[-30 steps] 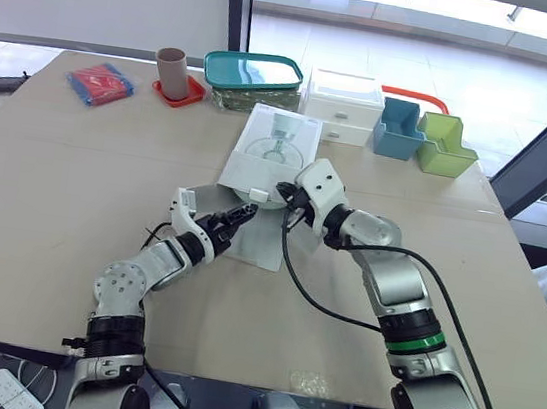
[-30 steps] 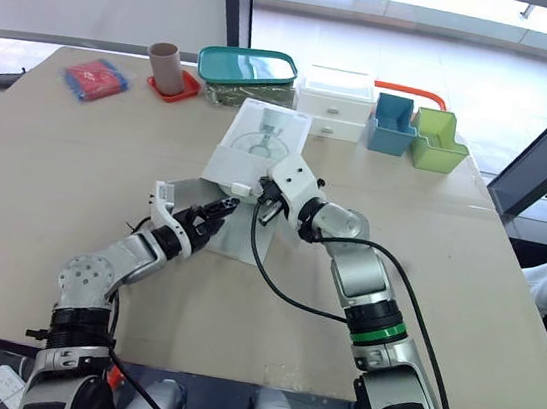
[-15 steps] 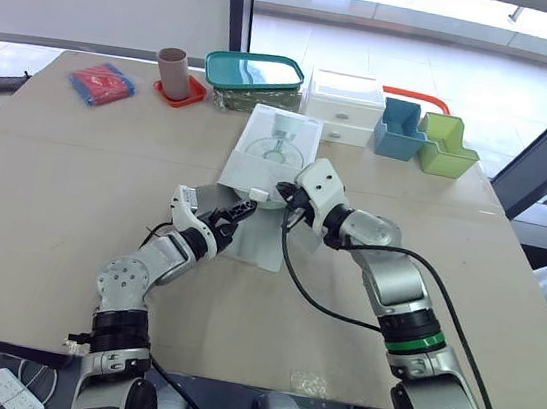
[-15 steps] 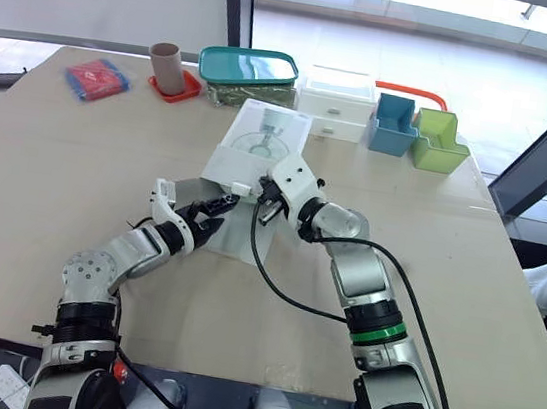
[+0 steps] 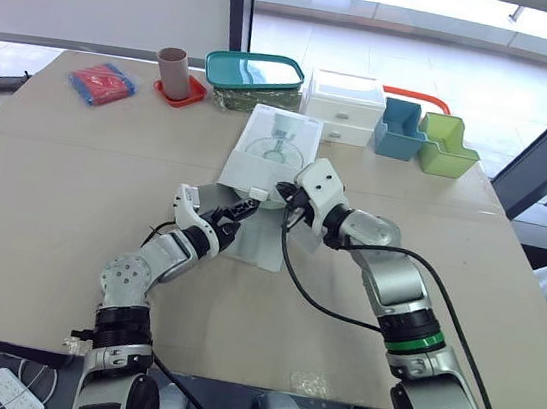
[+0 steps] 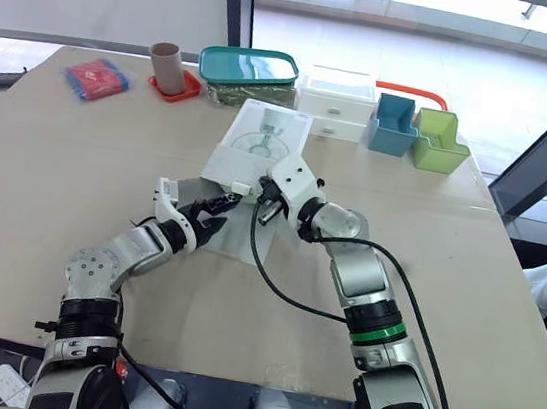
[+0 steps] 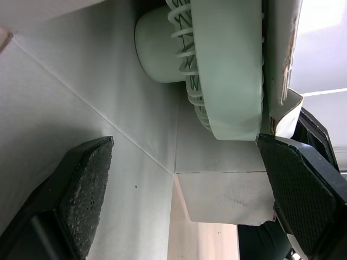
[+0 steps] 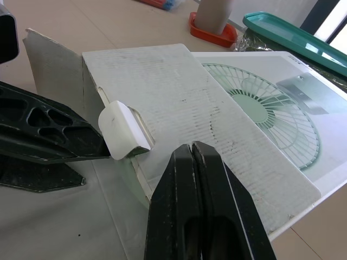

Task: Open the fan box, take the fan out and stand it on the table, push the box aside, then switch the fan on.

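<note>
Fan (image 7: 227,70) sits in the box (image 5: 273,149), whose top the closed right end effector (image 5: 284,194) seems to pin so the spread left end effector (image 5: 244,207) can reach in.

Fan (image 7: 227,76) mostly hidden inside the fan box (image 5: 248,171), one end cut off.

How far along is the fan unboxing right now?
Done: white cardboard fan box open at its near end. In hand: open left gripper at the mouth, pale green fan inside; shut right gripper over the box top. Left: stand fan, push box aside, switch on.
</note>
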Tool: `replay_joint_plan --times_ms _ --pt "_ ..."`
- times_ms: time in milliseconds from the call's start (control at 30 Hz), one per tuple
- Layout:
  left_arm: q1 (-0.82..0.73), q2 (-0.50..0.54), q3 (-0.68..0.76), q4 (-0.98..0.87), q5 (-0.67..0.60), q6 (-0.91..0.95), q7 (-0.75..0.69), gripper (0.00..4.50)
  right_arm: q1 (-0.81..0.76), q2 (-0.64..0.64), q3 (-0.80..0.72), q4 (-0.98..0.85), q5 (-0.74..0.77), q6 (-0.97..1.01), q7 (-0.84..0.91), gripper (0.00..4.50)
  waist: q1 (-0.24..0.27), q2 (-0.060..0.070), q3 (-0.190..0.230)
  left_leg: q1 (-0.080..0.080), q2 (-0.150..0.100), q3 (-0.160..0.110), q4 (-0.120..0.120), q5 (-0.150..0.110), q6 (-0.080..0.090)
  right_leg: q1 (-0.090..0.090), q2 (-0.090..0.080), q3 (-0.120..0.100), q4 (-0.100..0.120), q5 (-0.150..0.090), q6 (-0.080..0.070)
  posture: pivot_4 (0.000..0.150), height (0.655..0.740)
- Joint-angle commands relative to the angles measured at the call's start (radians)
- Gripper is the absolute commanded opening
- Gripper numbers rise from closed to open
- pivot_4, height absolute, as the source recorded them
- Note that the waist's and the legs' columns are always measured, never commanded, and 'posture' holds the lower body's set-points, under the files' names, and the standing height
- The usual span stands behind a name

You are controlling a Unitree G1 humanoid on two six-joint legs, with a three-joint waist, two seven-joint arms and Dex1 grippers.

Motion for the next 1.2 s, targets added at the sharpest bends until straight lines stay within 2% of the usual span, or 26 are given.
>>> replay_joint_plan --times_ms 33,800,833,867,1200 --pt "-0.02 -0.007 -0.02 0.003 -0.011 0.005 -0.021 4.49 -0.007 0.001 -0.007 -0.005 -0.006 -0.005 -0.003 0.0 0.0 0.0 0.0 0.0 0.0 0.0 0.0 0.0 0.0 0.0 0.0 0.0 0.0 0.0 0.0 0.15 0.74" --pt "-0.072 -0.045 0.015 0.088 -0.015 -0.077 -0.064 4.49 0.006 0.007 -0.003 -0.021 -0.011 0.004 -0.003 0.0 0.0 0.0 0.0 0.0 0.0 0.0 -0.001 0.0 0.0 0.0 0.0 0.0 -0.001 0.0 0.0 0.15 0.74" --pt "-0.074 -0.049 0.009 0.091 -0.007 -0.084 -0.071 3.98 0.008 0.006 -0.003 -0.024 -0.012 0.005 -0.003 0.0 0.0 0.0 0.0 0.0 0.0 0.0 -0.001 0.0 0.0 0.0 0.0 0.0 -0.001 0.0 0.0 0.15 0.74" --pt "-0.076 -0.051 0.004 0.093 -0.001 -0.09 -0.077 3.81 0.009 0.006 -0.003 -0.025 -0.012 0.006 -0.003 0.0 0.0 0.0 0.0 0.0 0.0 0.0 -0.001 0.0 0.0 0.0 0.0 0.0 -0.001 0.0 0.0 0.15 0.74" --pt "-0.095 -0.067 -0.004 0.105 0.014 -0.128 -0.1 3.7 0.003 0.005 -0.006 -0.02 -0.012 0.007 -0.004 0.0 0.0 0.0 0.0 0.0 0.0 0.0 -0.001 0.0 0.0 0.0 0.0 0.0 -0.001 0.0 0.001 0.15 0.74"
